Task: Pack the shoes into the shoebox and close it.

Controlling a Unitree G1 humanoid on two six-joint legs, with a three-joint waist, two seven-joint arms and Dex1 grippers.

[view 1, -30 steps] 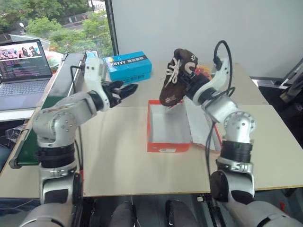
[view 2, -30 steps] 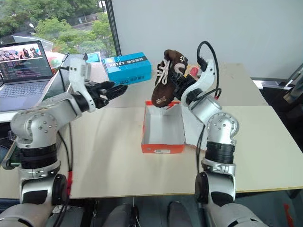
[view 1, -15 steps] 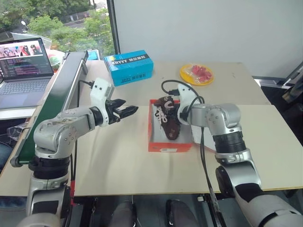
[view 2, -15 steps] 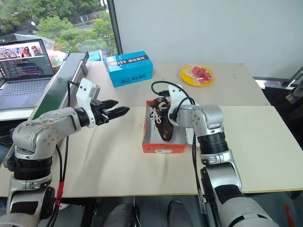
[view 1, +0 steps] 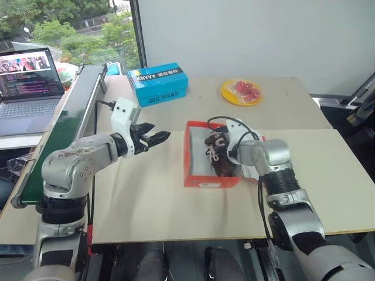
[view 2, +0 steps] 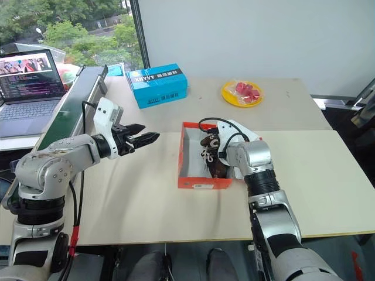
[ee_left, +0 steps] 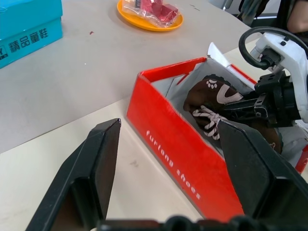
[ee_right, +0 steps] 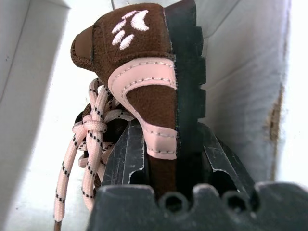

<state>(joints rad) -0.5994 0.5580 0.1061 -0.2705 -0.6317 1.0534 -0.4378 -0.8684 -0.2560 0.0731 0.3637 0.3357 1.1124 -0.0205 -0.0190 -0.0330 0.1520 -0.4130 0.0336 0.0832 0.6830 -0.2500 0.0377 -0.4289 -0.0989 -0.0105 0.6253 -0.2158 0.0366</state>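
Right hand (ee_right: 166,163) grips the shoe (view 1: 218,153) inside the shoebox (view 1: 196,181); left hand (view 1: 157,138) hovers wide, empty, beside it.

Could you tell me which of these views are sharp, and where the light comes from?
Head views: sharp, with daylight from the window. Left wrist view: the near pincer fingers are soft. Right wrist view: the shoe is crisp.
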